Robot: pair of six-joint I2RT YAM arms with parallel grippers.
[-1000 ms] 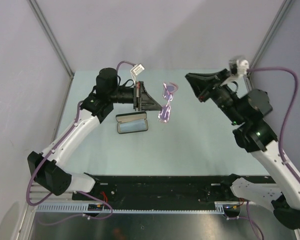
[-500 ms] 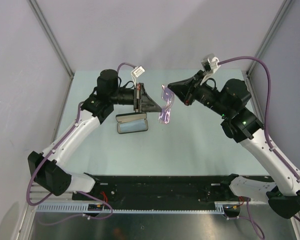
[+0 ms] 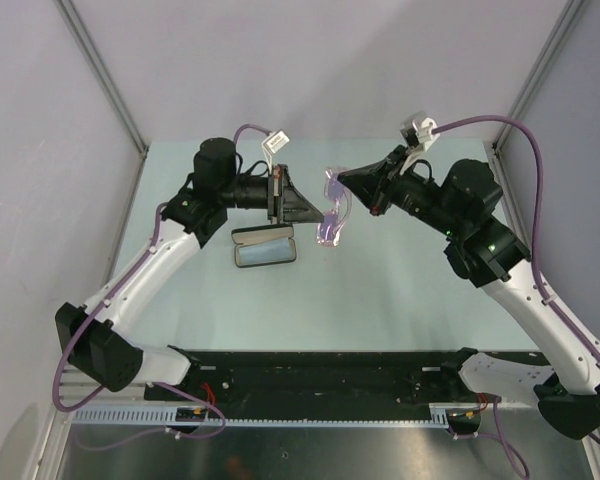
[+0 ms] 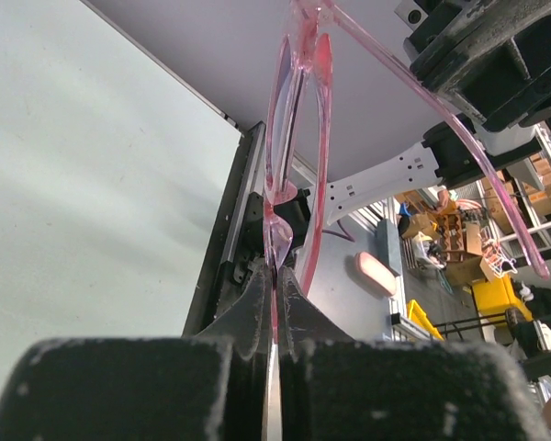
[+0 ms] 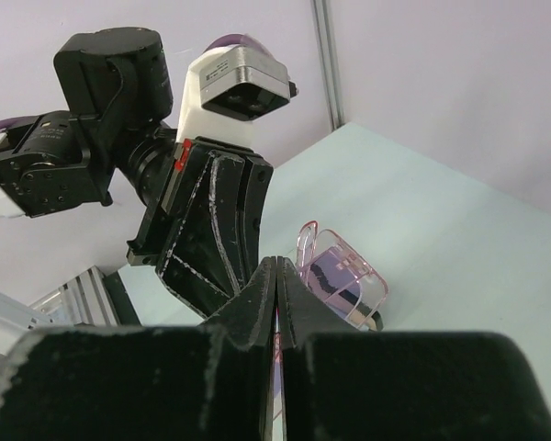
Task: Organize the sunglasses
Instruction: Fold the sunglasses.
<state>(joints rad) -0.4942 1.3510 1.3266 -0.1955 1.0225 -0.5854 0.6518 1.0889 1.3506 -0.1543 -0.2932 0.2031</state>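
The sunglasses (image 3: pixel 332 208), with a thin pink frame and purple lenses, hang in the air above the table between both grippers. My left gripper (image 3: pixel 317 213) is shut on the frame's lower edge; in the left wrist view its jaws (image 4: pixel 275 276) pinch the pink rim (image 4: pixel 277 138). My right gripper (image 3: pixel 343 179) comes in from the right and is shut on a slim pink arm of the sunglasses. In the right wrist view a pink strip shows between its closed jaws (image 5: pixel 276 276), and a lens (image 5: pixel 344 287) shows just beyond.
The black oblong case (image 3: pixel 264 246) lies on the pale green table (image 3: pixel 400 280), below and left of the sunglasses, under the left wrist. A black rail (image 3: pixel 320 370) runs along the near edge. Grey walls and metal posts enclose the table.
My right gripper has swung left from the far right and closed on the sunglasses' arm. The left gripper and the sunglasses have stayed in place.
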